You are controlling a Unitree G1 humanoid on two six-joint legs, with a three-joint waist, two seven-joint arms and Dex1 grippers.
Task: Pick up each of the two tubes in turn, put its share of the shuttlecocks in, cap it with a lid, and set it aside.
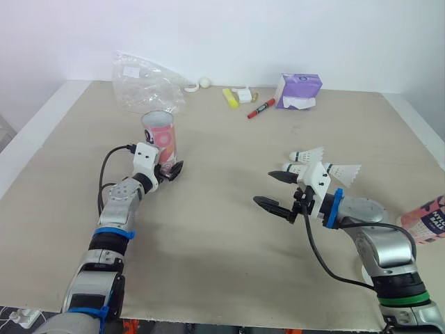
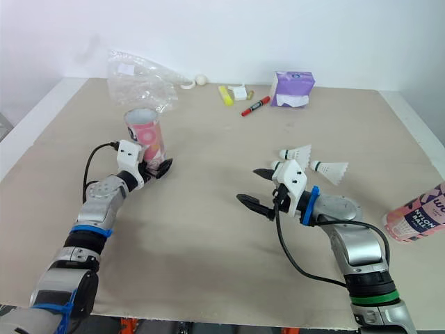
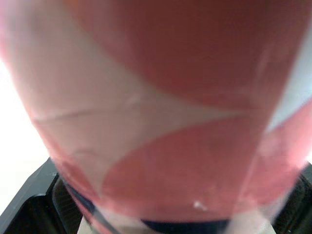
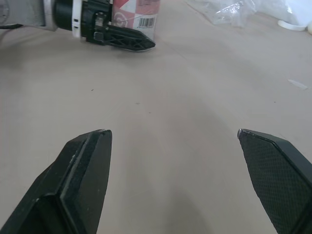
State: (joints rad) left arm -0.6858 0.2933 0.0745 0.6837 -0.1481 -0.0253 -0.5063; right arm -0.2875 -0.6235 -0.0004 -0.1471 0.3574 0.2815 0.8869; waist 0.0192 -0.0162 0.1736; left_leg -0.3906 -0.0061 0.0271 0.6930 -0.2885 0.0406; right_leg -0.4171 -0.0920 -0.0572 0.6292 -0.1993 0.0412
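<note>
Left gripper (image 1: 167,170) clasps the upright pink tube (image 1: 161,136); right gripper (image 1: 264,187), spread wide and empty, sits just left of the shuttlecocks (image 1: 345,172).

We see the second tube (image 1: 425,218) cut by the right edge. The first tube (image 3: 161,122) is blurred in the left wrist view. Small white bits (image 1: 205,82) on the far bench (image 1: 208,278): we can't tell.

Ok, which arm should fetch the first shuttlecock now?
Right. The right gripper is open and empty, close to the three shuttlecocks lying on the table. The left gripper has its jaws around the upright tube, farther from them, so it seems best left steadying that.
</note>
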